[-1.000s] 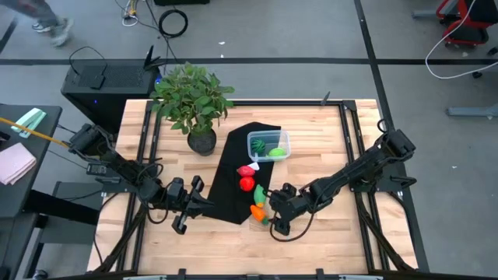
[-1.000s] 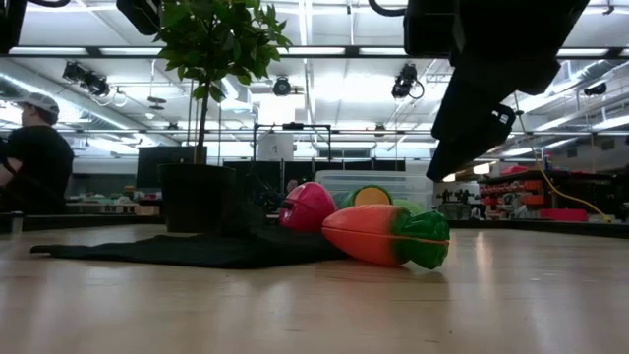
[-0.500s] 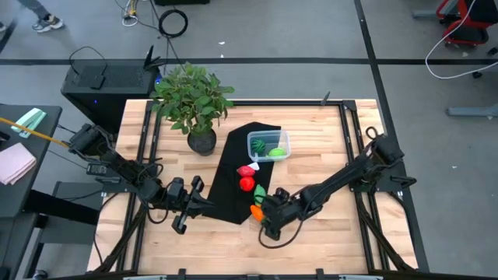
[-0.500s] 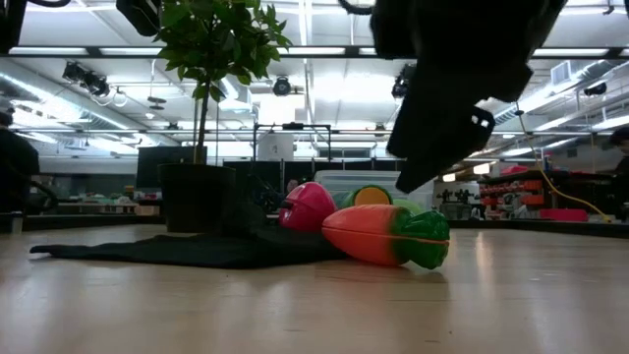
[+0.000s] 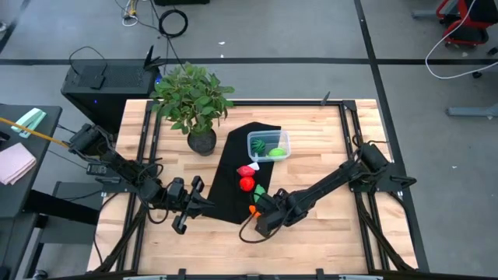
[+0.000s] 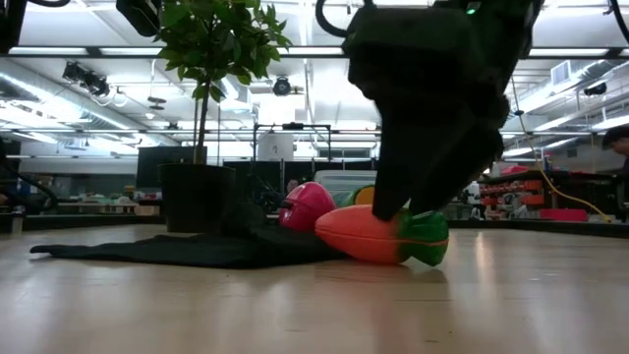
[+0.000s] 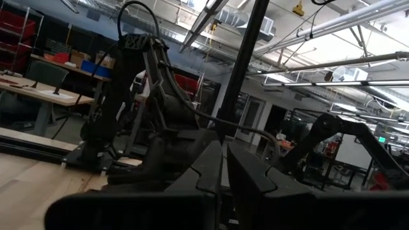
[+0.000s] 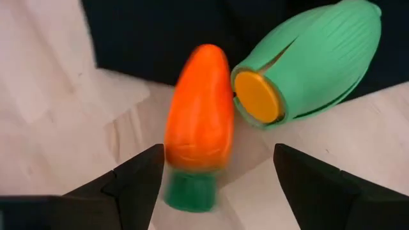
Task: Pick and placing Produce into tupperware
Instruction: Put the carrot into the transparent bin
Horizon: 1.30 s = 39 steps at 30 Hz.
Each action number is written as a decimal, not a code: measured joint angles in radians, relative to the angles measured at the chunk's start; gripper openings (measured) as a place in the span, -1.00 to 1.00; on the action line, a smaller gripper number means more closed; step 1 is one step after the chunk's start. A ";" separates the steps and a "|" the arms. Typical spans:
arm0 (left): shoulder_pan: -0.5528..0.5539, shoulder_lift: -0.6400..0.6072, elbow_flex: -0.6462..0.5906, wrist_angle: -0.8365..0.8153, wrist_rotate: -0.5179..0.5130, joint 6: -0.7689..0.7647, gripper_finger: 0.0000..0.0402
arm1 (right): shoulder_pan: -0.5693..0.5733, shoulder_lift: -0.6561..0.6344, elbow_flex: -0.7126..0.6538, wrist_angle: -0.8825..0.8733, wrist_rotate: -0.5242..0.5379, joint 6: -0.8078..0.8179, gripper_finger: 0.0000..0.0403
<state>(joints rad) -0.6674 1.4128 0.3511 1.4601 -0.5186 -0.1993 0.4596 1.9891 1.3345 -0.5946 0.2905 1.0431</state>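
Seen from above, a wooden desk [image 5: 327,148] is carrying a black cloth [image 5: 232,175] across its middle, with a potted plant [image 5: 193,101] standing toward the far left corner. The tupperware [image 5: 268,145] is sitting on the cloth toward the far edge, holding a dark-green striped ball and a lime-green piece. Two red pieces [image 5: 246,177] are lying on the cloth nearer the middle. The right gripper [image 5: 257,211] is hanging directly over the orange carrot [image 5: 254,209] at the cloth's near edge, hiding most of it. The left gripper [image 5: 204,201] is waiting near the left edge, fingers pressed together. At table height, the carrot [image 6: 371,236] is lying on the wood with the right arm's dark bulk right over it. The left wrist camera is showing its own closed fingers [image 7: 211,167]. The right wrist camera is showing fingers [image 8: 137,179] spread apart, straddling the carrot [image 8: 197,124] without gripping it, the green oblong [image 8: 316,61] just beside it.
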 joint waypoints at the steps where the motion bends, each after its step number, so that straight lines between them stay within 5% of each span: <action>1: 0.000 0.000 0.000 0.000 0.000 0.000 -0.86 | -0.001 0.005 0.001 0.004 0.000 0.016 0.48; 39: 0.000 0.000 0.000 0.000 0.000 0.000 -0.87 | -0.001 0.014 0.001 0.043 -0.022 0.008 0.04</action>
<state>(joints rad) -0.6674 1.4128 0.3511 1.4605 -0.5186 -0.1997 0.4587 2.0033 1.3354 -0.5518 0.2680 1.0515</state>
